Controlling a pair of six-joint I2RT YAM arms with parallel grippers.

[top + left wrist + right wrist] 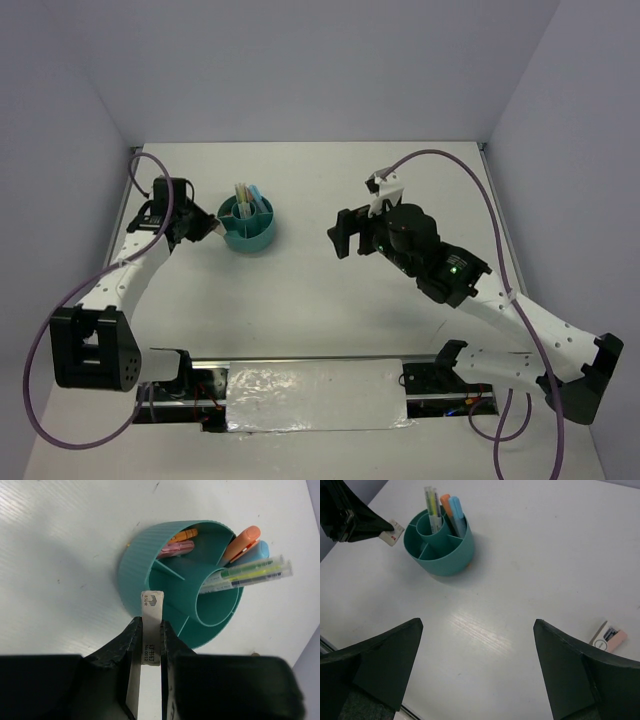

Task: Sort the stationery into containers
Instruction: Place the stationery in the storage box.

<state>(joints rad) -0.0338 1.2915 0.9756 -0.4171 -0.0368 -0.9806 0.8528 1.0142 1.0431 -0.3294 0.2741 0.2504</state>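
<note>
Top external: teal organizer (250, 242), left gripper (208, 230) just beside it, right gripper (338, 237) well apart. Left wrist: pinched narrow on a white labelled piece (151, 630) (print facing the camera), tip over the organizer's rim. Right wrist: spread wide, gripping nothing, pink-and-white piece (608, 636) lying on the table (530, 555).

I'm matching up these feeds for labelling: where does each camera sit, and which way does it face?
Top external: above and behind the arm bases, looking down on the table; both arms show.
Left wrist: on the left arm, looking down past the left gripper, shut on a white piece, at the teal organizer.
Right wrist: on the right arm, looking across the table past the open right gripper.
Shared: all three show the organizer; the right wrist also catches the left gripper.
</note>
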